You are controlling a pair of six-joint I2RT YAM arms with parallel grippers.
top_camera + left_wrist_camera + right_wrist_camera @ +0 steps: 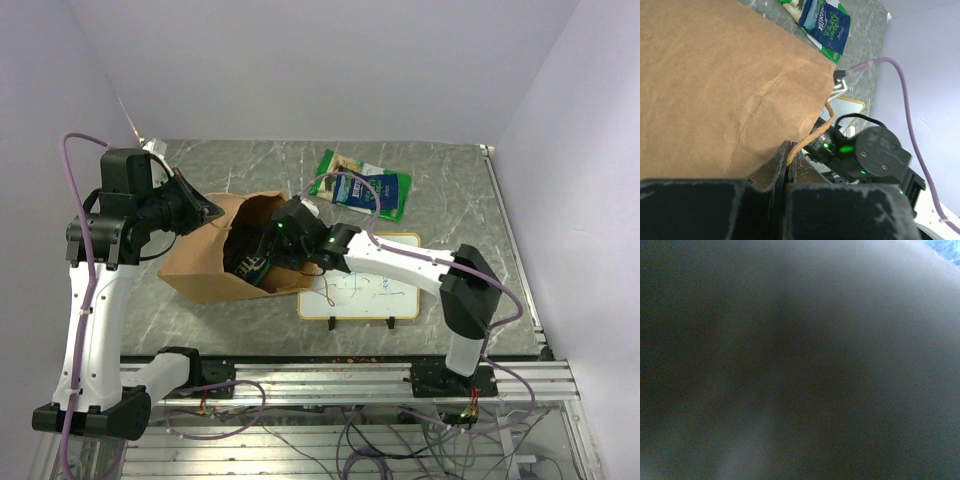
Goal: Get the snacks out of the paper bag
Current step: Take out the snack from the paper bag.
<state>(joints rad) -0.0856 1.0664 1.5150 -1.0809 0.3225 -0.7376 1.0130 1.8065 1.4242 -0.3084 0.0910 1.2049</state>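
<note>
Left hand [788,162] pinching the brown kraft paper bag [200,265] by its thin twisted string handle [812,137]; right hand [258,258] inside the bag's mouth.
The bag lies on its side on the grey marbled counter [450,190], its opening facing the right hand. That hand's own view is a dark blur, so I cannot tell whether it is spread or gripping. The left hand's fingers are pressed together on the handle at the rim. A glossy green and blue snack packet lies flat beyond the right hand, outside the bag.
</note>
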